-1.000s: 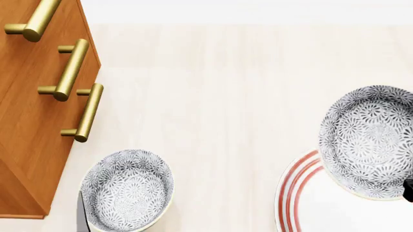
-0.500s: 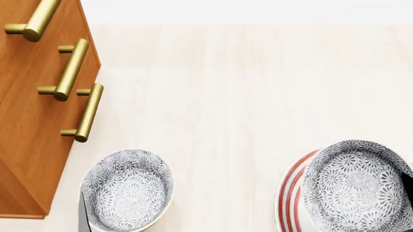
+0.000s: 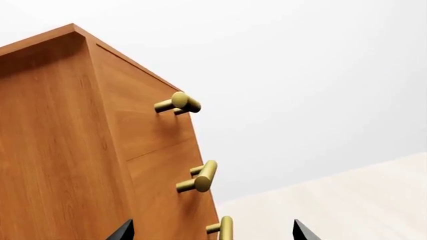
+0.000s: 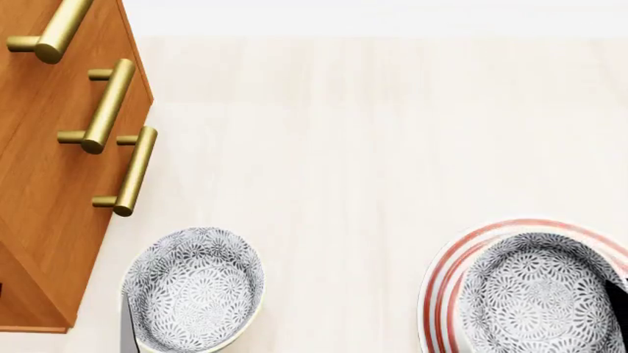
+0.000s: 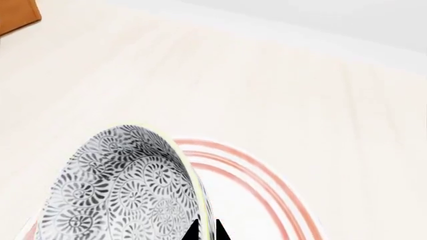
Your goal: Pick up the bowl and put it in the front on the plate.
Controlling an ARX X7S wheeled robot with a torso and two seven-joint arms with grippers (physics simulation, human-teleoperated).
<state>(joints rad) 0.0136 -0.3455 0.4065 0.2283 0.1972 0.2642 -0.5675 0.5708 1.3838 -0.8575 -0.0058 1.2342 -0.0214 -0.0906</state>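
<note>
The bowl (image 4: 540,294), white with a grey-blue floral pattern, is inside the red-ringed rim of the plate (image 4: 442,283) at the head view's lower right. A black fingertip (image 4: 618,294) shows at the bowl's right edge. In the right wrist view my right gripper (image 5: 205,231) is shut on the rim of the bowl (image 5: 120,185), one fingertip inside and one outside, with the plate (image 5: 267,175) beneath. My left gripper (image 3: 213,232) is open, its tips wide apart in front of the wooden cabinet, holding nothing.
A second patterned bowl (image 4: 194,288) stands at the lower left, beside a wooden cabinet (image 4: 49,184) with gold bar handles (image 4: 108,107). Pale tabletop (image 4: 334,147) stretches between the bowls and back to the white wall.
The bowl in my right gripper has come towards me and down, from past the plate's far edge to inside its rings. The left bowl has not moved; the left arm has moved slightly.
</note>
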